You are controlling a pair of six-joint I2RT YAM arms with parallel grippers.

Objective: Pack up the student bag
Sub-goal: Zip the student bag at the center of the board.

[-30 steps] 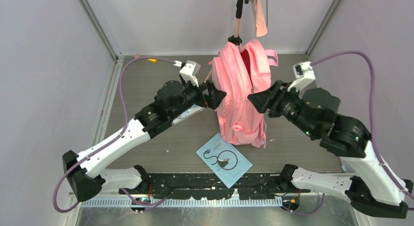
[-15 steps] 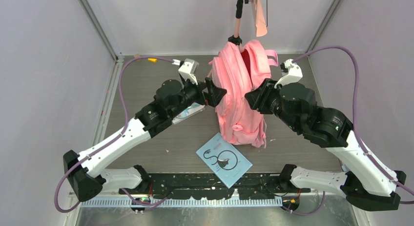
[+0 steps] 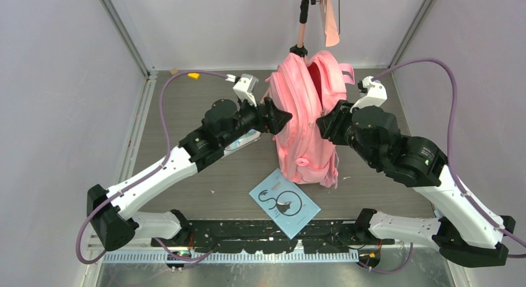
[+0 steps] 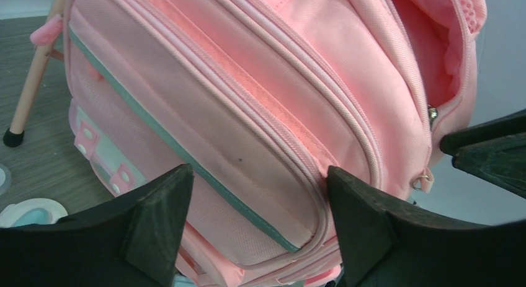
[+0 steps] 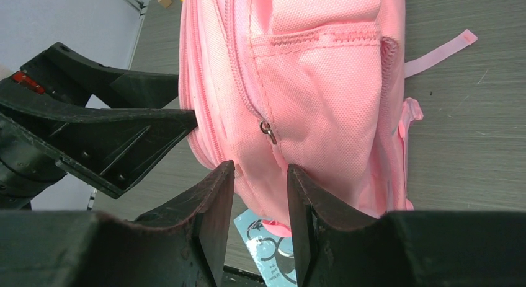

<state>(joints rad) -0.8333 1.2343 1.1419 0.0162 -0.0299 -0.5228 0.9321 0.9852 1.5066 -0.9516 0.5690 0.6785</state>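
Note:
The pink student bag [image 3: 307, 129] stands upright in the middle of the table, its top opening [image 3: 317, 79] gaping. My left gripper [image 3: 282, 118] is wide open against the bag's left side. In the left wrist view [image 4: 257, 197] the front pocket [image 4: 236, 132] lies between its jaws. My right gripper [image 3: 322, 124] is at the bag's right side, jaws a narrow gap apart with nothing between them. In the right wrist view [image 5: 260, 206] a metal zip pull [image 5: 268, 129] hangs just beyond the fingertips [image 5: 214, 203]. The left gripper [image 5: 124, 132] shows across the bag.
A light blue booklet [image 3: 284, 203] lies flat in front of the bag, also in the right wrist view [image 5: 267, 250]. A pale blue item [image 3: 245, 140] lies under the left arm. A pink stand pole [image 3: 302, 26] rises behind the bag. Grey walls enclose the table.
The right arm has swung left and its elbow has risen, bringing its gripper close against the bag's right side. The left gripper has shifted slightly up along the bag.

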